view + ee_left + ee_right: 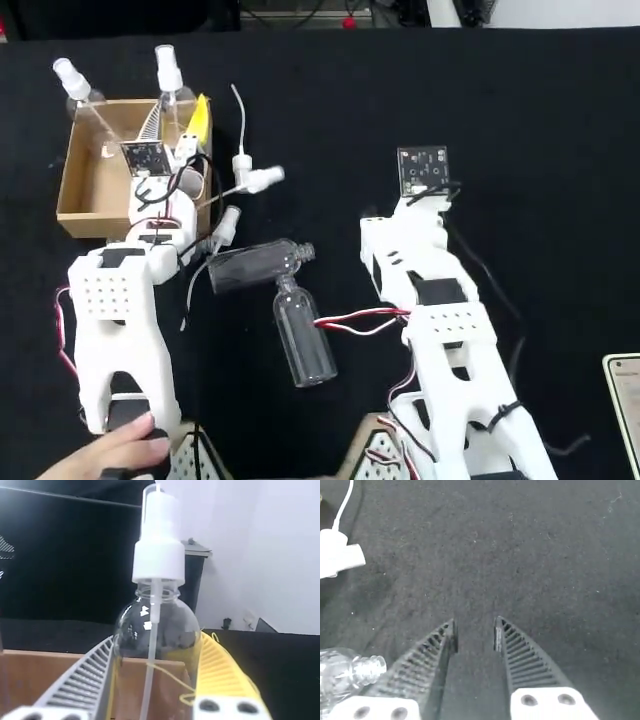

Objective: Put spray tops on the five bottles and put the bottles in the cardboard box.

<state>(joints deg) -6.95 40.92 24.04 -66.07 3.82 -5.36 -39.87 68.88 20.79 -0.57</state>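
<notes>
Left wrist view, on the capped bottle (170,625): stands upright, long axis vertical, clenched in the left gripper (156,645) above the cardboard box (90,222). Calls, by the look of it, only for a straight lowering beside the second capped bottle (72,82). Puts the right gripper (474,630), released over the bare table (520,100), nearer an uncapped bottle (350,672) lying flat.

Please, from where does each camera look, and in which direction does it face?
High view: fixed overhead, looks down on the table, left arm, right arm, cardboard box.
Left wrist view: on the left arm, faces level over the box; left gripper clamps a capped bottle.
Right wrist view: looks down at the table past the open right gripper.
Shared: high and right wrist views show a lying bottle and a loose spray top.
</notes>
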